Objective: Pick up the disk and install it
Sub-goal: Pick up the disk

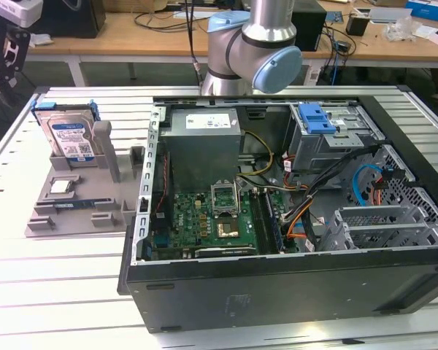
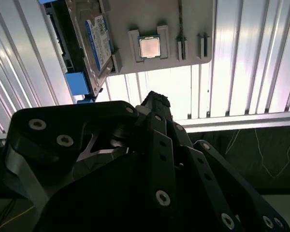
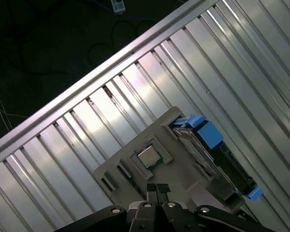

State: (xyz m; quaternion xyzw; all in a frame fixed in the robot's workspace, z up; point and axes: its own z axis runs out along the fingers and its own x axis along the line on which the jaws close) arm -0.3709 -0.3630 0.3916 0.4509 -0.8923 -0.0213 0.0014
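The disk (image 1: pixel 70 138) leans upright in a slot at the back of a grey holder tray (image 1: pixel 80 211), left of the open computer case in the exterior view. It is silver with a blue-and-white label and a blue caddy frame. Both wrist views look down on the disk (image 2: pixel 99 41) (image 3: pixel 195 145) from well above. My gripper (image 1: pixel 4 62) hangs high beyond the table's far left corner, apart from the disk. Its black fingertips (image 3: pixel 152 187) are pressed together, shut with nothing between them. My gripper (image 2: pixel 154 100) points toward the tray.
A square processor chip (image 1: pixel 62 186) (image 2: pixel 149 47) (image 3: pixel 147 157) lies in the tray near the disk. The open computer case (image 1: pixel 277 219) takes up the middle of the ribbed metal table (image 1: pixel 58 292). A drive cage with a blue latch (image 1: pixel 317 117) sits at its back right.
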